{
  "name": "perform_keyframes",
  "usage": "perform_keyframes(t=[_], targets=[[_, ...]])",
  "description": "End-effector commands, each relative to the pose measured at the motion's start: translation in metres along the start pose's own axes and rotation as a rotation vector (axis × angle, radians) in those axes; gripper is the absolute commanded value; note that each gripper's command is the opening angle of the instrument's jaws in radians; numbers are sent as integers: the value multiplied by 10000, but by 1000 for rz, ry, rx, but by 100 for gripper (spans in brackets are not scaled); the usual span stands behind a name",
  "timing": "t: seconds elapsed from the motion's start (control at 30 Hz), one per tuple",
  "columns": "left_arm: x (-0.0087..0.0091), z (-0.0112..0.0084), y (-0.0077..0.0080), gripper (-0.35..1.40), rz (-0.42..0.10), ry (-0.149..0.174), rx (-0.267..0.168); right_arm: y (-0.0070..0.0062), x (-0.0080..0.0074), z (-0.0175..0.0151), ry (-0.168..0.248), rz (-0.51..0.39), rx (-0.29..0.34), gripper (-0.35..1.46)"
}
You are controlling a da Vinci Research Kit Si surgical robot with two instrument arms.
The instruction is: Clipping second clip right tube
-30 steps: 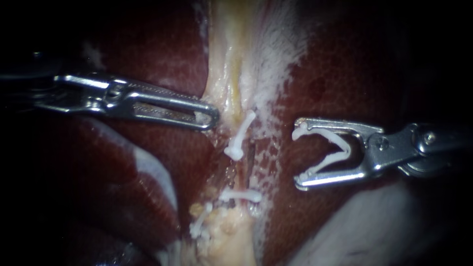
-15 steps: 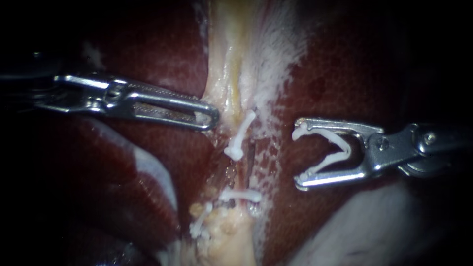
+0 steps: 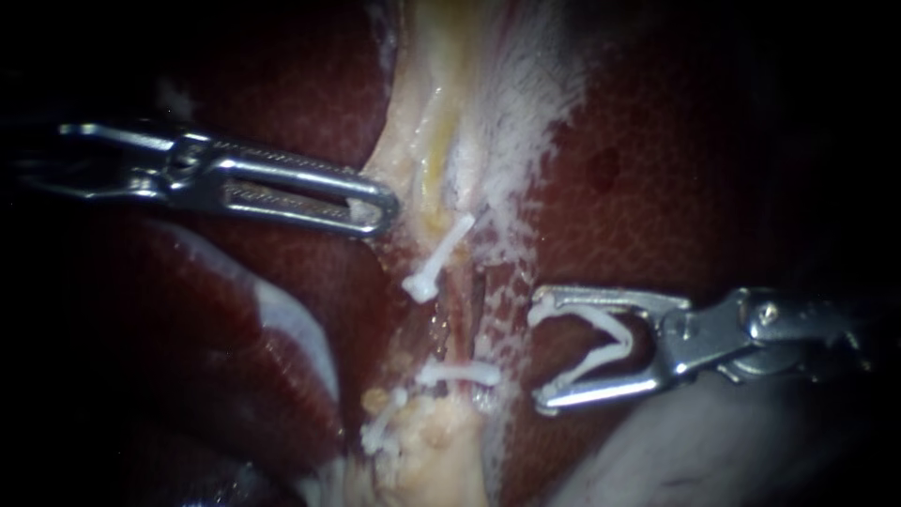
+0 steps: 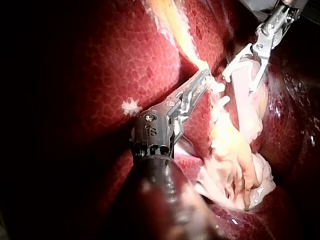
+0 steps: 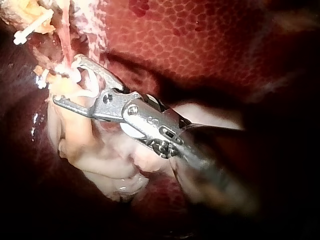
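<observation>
Coming in from the right: right instrument (image 3: 540,354), pincer spread wide and loaded with an open clip (image 3: 601,345), a white V with one leg seated along each half of the pincer and its mouth facing left. Held so from both sides, gripping the clip and nothing else. Tips poised over white-flecked liver (image 3: 657,188), just right of the tube (image 3: 457,324) and not around it. Same wide spread in the right wrist view, with pale tissue ahead of and under the tips; cannot tell whether touching there.

Tube itself: a thin reddish strand running from near to far down the middle of the scene, within the pale tissue band (image 3: 441,113). Cannot tell for certain whether this strand is the task's right tube. Already crossed by one shut white clip: level clip (image 3: 460,374) at the near end; the slanted clip sits on the tissue end left of the strand. Nearer and to the left, beside a yellowish stump, a small white clip (image 3: 380,434).

Coming in from the left: left instrument (image 3: 371,208), slotted pincer closed flat on the left edge of the pale tissue band, just far of the slanted clip. In the left wrist view, tip set into that same pale edge, with no gap showing.
</observation>
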Motion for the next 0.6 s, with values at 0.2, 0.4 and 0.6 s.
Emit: perform_keyframes(t=[0.2,0.4,0.6], targets=[[-3,-6,-18,-35,13,-2,2,6,-9,18,-2,49,2,60],[-6,-9,-37,-35,24,-5,4,13,-8,27,-4,68,14,59],[-7,-10,-43,-35,30,-7,5,15,-9,39,-8,85,30,58]])
